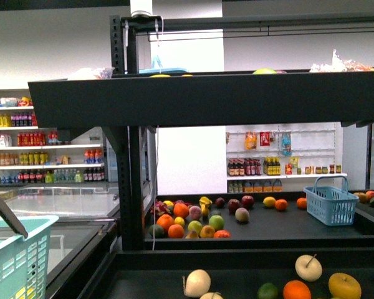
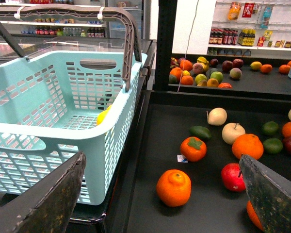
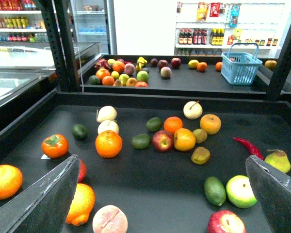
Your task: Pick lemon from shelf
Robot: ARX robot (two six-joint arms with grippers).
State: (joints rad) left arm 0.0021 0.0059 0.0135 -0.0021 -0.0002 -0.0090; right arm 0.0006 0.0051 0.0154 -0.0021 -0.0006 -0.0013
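Close to the right wrist camera, the right gripper (image 3: 161, 165) has its two fingers spread wide with nothing between them. Right next to one finger, on the near black tray of the shelf (image 1: 206, 99), lies a yellow-orange fruit with a pointed end (image 3: 81, 204). It looks like an orange, but I cannot be sure. Around it I count four dark green fruits, one of them a lime (image 3: 215, 190), plus three pale round ones, one red chili (image 3: 250, 147) and one pear (image 3: 278, 160).

The left gripper (image 2: 161, 160) is wide too and holds nothing. It hangs over the same tray, where one orange (image 2: 173, 187) sits near the front. Beside the tray stands one light green basket (image 2: 48, 141) with its handle up. Two small yellow things lie inside it; I cannot tell what they are.

Farther back, the next tray holds a heap of fruit (image 1: 190, 219) on its left side and one blue basket (image 1: 331, 202) on its right side. Several loose fruits lie in a row between them.

Farthest away, white wall shelves (image 1: 47, 149) carry rows of bottles.
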